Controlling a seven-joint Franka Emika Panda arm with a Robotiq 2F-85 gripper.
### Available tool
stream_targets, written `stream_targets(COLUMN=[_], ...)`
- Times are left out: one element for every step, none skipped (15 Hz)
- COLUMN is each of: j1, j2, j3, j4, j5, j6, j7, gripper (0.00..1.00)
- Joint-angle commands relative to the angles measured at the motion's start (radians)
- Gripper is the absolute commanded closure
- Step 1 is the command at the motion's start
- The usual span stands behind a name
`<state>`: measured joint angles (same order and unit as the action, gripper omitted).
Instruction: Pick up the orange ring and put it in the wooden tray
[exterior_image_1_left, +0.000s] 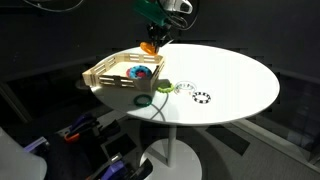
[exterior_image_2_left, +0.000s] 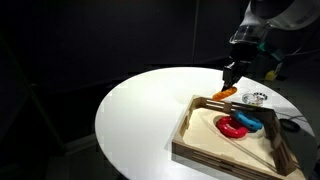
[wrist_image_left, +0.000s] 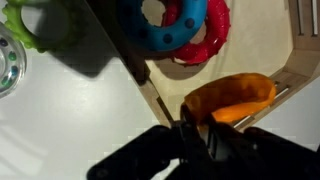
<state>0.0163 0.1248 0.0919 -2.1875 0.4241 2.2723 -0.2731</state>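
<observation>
Orange ring count: 1. The orange ring (exterior_image_1_left: 150, 47) (exterior_image_2_left: 228, 94) (wrist_image_left: 235, 100) is gripped and held at a corner of the wooden tray, over its rail. Contact with the rail cannot be told.
Gripper: the gripper (exterior_image_1_left: 152, 40) (exterior_image_2_left: 230, 78) (wrist_image_left: 200, 128) is clenched on the orange ring, with one side of the ring pinched between the dark fingers in the wrist view.
Wooden tray count: 1. The wooden tray (exterior_image_1_left: 110, 72) (exterior_image_2_left: 220, 155) (wrist_image_left: 132, 62) is set on the round white table (exterior_image_1_left: 240, 75) (exterior_image_2_left: 140, 110) (wrist_image_left: 60, 120), near the table edge in both exterior views.
Rings in tray: 2. A blue ring (exterior_image_1_left: 139, 72) (exterior_image_2_left: 248, 122) (wrist_image_left: 165, 20) is laid partly over a red ring (exterior_image_1_left: 132, 75) (exterior_image_2_left: 233, 128) (wrist_image_left: 210, 30). They touch, and both are seen on the tray floor, apart from the orange ring.
Rings outside tray: 4 are counted with confidence. A green ring (exterior_image_1_left: 163, 85) (wrist_image_left: 35, 25) is seen on the table just beside the tray's wall. A black-and-white ring (exterior_image_1_left: 203, 97) (exterior_image_2_left: 255, 98) is further out toward the table middle.
Other rings outside tray: a clear ring lies between the green and black-and-white rings, and a dark green ring sits at the tray corner by the table edge.
Obstructions: the slatted rail lies under the held ring, and the blue and red rings take up the centre of the tray floor.
</observation>
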Motion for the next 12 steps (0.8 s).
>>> stream_targets(j1=[0.009, 0.013, 0.018, 0.022, 0.026, 0.029, 0.031, 0.030, 0.028, 0.025, 0.022, 0.017], j2=[-0.033, -0.035, -0.037, -0.038, -0.040, -0.040, -0.042, -0.042, -0.042, -0.041, -0.040, -0.041], j3=[0.012, 0.016, 0.019, 0.022, 0.024, 0.026, 0.026, 0.024, 0.021, 0.016, 0.013, 0.007], j4=[-0.045, -0.057, -0.067, -0.076, -0.086, -0.092, -0.098, -0.102, -0.104, -0.106, -0.107, -0.110], j5=[0.028, 0.028, 0.025, 0.024, 0.018, 0.017, 0.013, 0.012, 0.012, 0.004, 0.005, 0.004], j6=[-0.025, -0.026, -0.026, -0.027, -0.024, -0.026, -0.025, -0.027, -0.030, -0.033, -0.035, -0.034], j7=[-0.046, -0.051, -0.053, -0.060, -0.063, -0.068, -0.071, -0.076, -0.076, -0.066, -0.066, -0.066], gripper=[0.95, 0.95, 0.95, 0.95, 0.94, 0.72, 0.64, 0.62, 0.55, 0.48, 0.39, 0.32])
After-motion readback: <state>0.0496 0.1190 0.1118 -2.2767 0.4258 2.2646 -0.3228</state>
